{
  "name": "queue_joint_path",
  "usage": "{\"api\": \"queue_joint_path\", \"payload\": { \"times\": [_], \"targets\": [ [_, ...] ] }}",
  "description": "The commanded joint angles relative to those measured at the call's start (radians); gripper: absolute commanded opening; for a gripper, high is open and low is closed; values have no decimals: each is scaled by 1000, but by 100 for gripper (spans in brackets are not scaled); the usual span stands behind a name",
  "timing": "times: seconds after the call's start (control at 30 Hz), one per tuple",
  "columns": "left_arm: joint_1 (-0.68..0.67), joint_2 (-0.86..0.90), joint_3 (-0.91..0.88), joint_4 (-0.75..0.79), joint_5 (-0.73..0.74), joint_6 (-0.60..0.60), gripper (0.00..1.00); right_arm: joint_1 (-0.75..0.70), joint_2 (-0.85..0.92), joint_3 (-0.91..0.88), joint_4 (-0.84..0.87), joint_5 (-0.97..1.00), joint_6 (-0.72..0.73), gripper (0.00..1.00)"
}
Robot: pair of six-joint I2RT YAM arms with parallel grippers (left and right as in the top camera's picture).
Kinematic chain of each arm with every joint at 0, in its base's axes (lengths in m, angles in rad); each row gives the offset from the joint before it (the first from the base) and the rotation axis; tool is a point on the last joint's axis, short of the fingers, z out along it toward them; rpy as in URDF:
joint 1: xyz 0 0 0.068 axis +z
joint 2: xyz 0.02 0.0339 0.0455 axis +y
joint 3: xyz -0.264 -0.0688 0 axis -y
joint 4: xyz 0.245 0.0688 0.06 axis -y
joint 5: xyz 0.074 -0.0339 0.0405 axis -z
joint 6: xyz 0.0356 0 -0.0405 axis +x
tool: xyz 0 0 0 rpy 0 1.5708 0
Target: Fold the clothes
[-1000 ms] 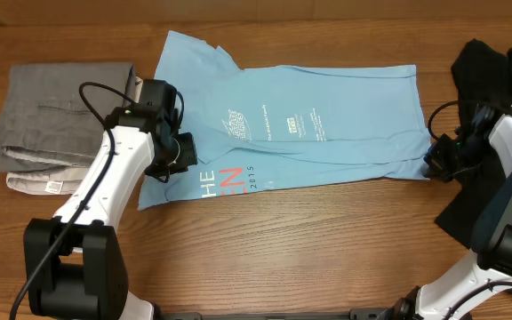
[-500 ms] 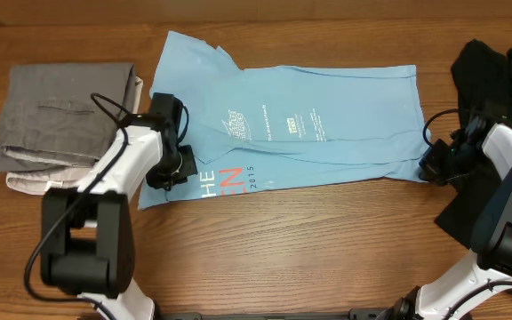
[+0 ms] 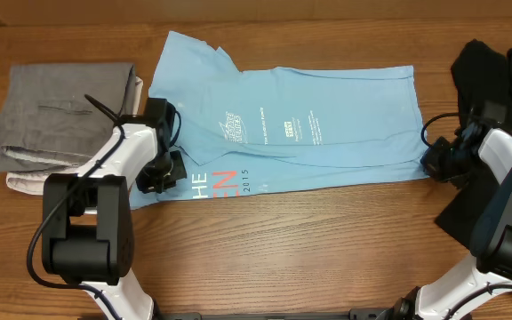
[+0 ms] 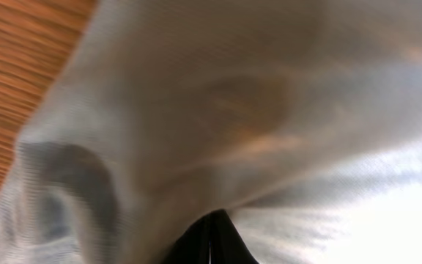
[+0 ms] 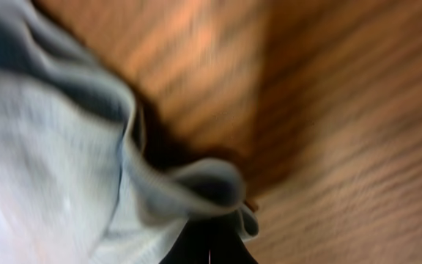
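Note:
The light blue T-shirt [image 3: 309,124] lies spread across the table, part-folded, with small white logos in its middle and white-and-red letters at its front left. My left gripper [image 3: 160,174] is shut on the shirt's front left edge; its wrist view is filled with blurred cloth [image 4: 218,125] pulled into the closed fingertips [image 4: 212,238]. My right gripper [image 3: 434,164] is shut on the shirt's front right corner; the right wrist view shows the bunched hem [image 5: 196,187] pinched in the fingertips [image 5: 209,246] over the wood.
A stack of folded grey clothes [image 3: 60,116] lies at the back left, beside my left arm. Dark black clothes [image 3: 496,71] lie at the right edge, behind and under my right arm. Bare wooden table [image 3: 309,240] runs along the front.
My left gripper has moved down and left along the shirt's left edge and drawn the cloth with it. The right gripper has stayed at the front right corner.

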Motion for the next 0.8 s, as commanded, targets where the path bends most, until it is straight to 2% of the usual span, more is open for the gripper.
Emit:
{"api": "queue_joint_path", "payload": {
  "times": [0.0,0.2,0.37,0.63,0.77],
  "targets": [
    [47,22,-16,11,-91,8,4,-8,14,-23,53,146,16,4],
    [56,17,-8,-28,-88,8,4,-8,13,-11,10,145,16,4],
    [56,-12,87,-89,-71,8,4,-8,-12,67,-45,137,16,4],
    [55,-96,285,-188,59,8,7,4,-40,306,-258,21,-43,4],
    [54,-146,309,-197,127,8,8,11,-39,314,-313,18,-48,4]
  ]
}}
